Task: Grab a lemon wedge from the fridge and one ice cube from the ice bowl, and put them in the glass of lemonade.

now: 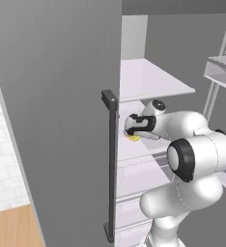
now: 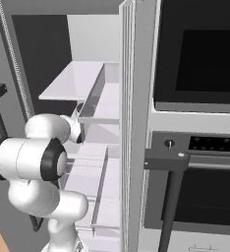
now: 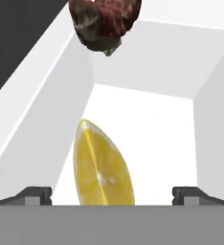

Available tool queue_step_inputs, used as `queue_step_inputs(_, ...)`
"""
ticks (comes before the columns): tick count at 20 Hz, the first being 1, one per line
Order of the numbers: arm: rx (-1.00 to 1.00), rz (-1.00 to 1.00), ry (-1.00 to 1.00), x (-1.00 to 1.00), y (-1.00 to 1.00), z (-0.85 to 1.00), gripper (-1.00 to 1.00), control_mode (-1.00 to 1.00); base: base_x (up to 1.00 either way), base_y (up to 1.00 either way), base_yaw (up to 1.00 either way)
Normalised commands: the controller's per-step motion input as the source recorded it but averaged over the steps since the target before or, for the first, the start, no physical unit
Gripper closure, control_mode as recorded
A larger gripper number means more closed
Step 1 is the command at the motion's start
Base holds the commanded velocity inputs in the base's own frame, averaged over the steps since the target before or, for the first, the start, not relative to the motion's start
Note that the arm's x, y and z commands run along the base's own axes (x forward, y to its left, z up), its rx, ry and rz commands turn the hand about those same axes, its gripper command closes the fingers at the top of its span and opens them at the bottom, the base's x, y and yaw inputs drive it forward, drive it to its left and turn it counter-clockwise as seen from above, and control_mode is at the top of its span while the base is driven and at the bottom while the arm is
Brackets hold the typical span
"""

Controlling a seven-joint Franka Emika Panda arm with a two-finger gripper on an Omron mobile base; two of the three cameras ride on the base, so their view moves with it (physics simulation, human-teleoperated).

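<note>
The fridge [image 1: 57, 120] stands open, its grey door to the left with a dark bar handle [image 1: 111, 164]. My arm reaches in over a white shelf [image 1: 134, 147]. The lemon wedge [image 3: 102, 167] lies on that shelf, bright yellow, just ahead of my gripper [image 3: 111, 195] and between its two fingertips [image 3: 35, 195]. The jaws stand wide open and touch nothing. In the left base view the lemon wedge [image 1: 134, 138] peeks out under the gripper [image 1: 128, 126]. The ice bowl and the glass of lemonade are out of view.
A dark brown-red lump [image 3: 104, 21] lies further back on the same shelf. White shelves [image 1: 153, 79] and clear drawers [image 2: 100, 101] sit above and below. A dark oven [image 2: 205, 147] with a bar handle stands to the fridge's right.
</note>
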Motion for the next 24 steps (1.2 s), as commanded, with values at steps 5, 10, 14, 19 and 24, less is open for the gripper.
queue_step_inputs(5,0.00,0.00,0.02,0.30,0.03,-0.02,-1.00,-1.00,0.00,0.00,0.00)
queue_step_inputs(10,0.00,0.02,0.08,-0.04,0.00,-0.04,-1.00,-1.00,0.00,0.00,0.00)
queue_step_inputs(14,0.00,0.11,0.01,-0.32,0.08,-0.02,-1.00,-1.00,0.00,0.00,0.00)
queue_step_inputs(19,0.00,0.12,0.03,-0.13,0.18,0.00,-1.00,-1.00,0.00,0.00,0.00)
queue_step_inputs(24,0.00,0.06,0.03,0.05,0.07,0.00,-1.00,-1.00,0.00,0.00,0.00)
